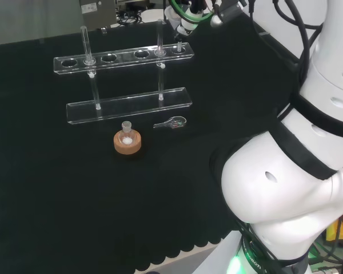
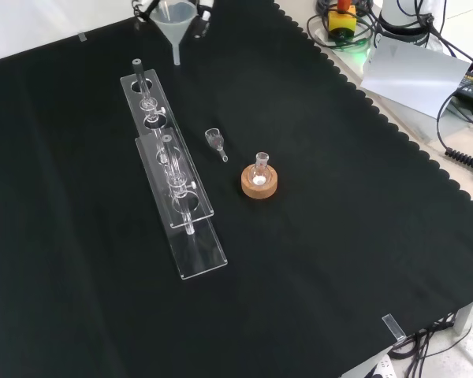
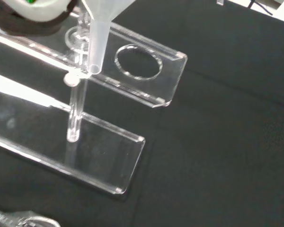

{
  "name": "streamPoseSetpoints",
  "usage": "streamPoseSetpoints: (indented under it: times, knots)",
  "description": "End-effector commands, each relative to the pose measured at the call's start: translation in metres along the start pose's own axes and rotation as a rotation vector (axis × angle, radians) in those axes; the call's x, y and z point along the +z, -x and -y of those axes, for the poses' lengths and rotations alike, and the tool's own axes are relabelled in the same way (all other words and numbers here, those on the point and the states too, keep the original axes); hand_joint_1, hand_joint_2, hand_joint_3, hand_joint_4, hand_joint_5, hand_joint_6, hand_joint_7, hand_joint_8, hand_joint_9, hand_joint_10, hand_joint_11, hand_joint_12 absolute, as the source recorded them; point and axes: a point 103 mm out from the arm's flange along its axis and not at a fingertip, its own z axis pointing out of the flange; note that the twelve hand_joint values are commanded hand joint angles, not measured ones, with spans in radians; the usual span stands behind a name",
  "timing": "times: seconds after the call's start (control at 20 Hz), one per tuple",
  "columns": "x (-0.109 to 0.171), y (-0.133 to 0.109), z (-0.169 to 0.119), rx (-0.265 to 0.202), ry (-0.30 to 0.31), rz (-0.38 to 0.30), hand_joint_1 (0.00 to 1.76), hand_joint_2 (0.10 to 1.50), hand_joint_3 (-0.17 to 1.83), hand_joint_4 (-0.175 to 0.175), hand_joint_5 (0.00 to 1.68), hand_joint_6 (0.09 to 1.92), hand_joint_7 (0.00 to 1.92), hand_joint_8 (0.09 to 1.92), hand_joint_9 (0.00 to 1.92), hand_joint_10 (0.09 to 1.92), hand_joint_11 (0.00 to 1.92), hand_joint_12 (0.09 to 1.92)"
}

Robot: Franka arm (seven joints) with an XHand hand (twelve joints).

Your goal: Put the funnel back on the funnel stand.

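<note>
Close to the wrist camera, the translucent white plastic funnel (image 3: 95, 38) hangs with its narrow stem pointing down, the stem tip just above the upper shelf of the clear acrylic two-tier funnel stand (image 3: 146, 90) and beside that shelf's end hole, not yet seated in it. Blurred white and black parts of the hand (image 3: 35, 12) show at the funnel's cone, and the fingers hold the funnel.

Seen from the front camera, near the middle of the black-cloth worktop (image 2: 339, 260) stands a small clear glass flask (image 2: 259, 169) upright in a round cork ring (image 2: 259, 183), with something white in its bottom. Just beyond and to its left lies a small clear glass scoop-like piece (image 2: 216, 140) with a short handle, apart from the cork ring and near the stand. The funnel stand (image 2: 173, 177) runs lengthwise up the view at the left, its holed upper shelf carried on two clear posts over a flat base plate. Farthest off, at the top edge, the funnel (image 2: 174, 24) hangs clear of the worktop, above the stand's far end, with black and white parts of the hand (image 2: 201, 17) beside its rim.

From the head camera, the hand (image 1: 186, 17) sits at the top, over the stand's right end (image 1: 180, 51).
</note>
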Motion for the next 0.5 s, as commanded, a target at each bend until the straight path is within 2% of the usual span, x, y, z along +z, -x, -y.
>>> streamPoseSetpoints:
  times: [0.05, 0.5]
  knots:
    - [0.008, 0.025, -0.023, 0.024, 0.012, -0.025, 0.84, 0.72, 0.51, -0.063, 0.58, 0.67, 0.80, 0.74, 1.20, 0.35, 0.81, 1.07]
    - [0.021, 0.029, -0.045, 0.012, 0.008, -0.033, 0.84, 0.72, 0.51, -0.066, 0.59, 0.67, 0.80, 0.74, 1.20, 0.36, 0.81, 1.07]
